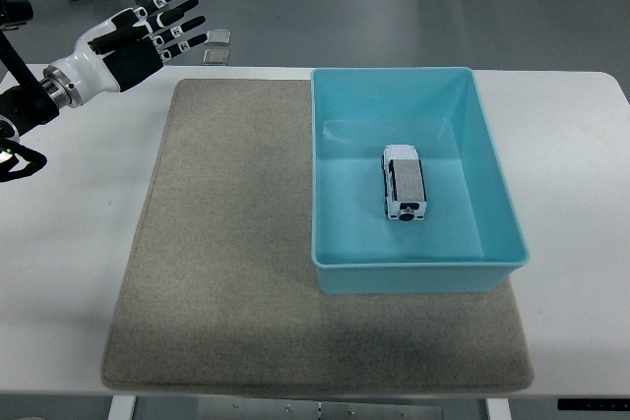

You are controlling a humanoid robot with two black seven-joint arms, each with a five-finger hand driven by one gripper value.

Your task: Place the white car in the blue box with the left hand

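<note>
White car [404,183] already sat on the floor of the blue box [492,194], so the placing looked done. Left hand [138,41] hung well apart over the counter's [69,272] far corner, fingers [182,22] spread, holding nothing.

White table [69,272] bearing a grey mat [236,272] from near edge to far edge; blue box [418,277] rests on the mat's right part.

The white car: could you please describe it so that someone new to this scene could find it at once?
On the white table lies a grey mat, and on its right half stands a blue box. The white car sits on the box's floor, the only thing inside, small with a grey roof.
</note>
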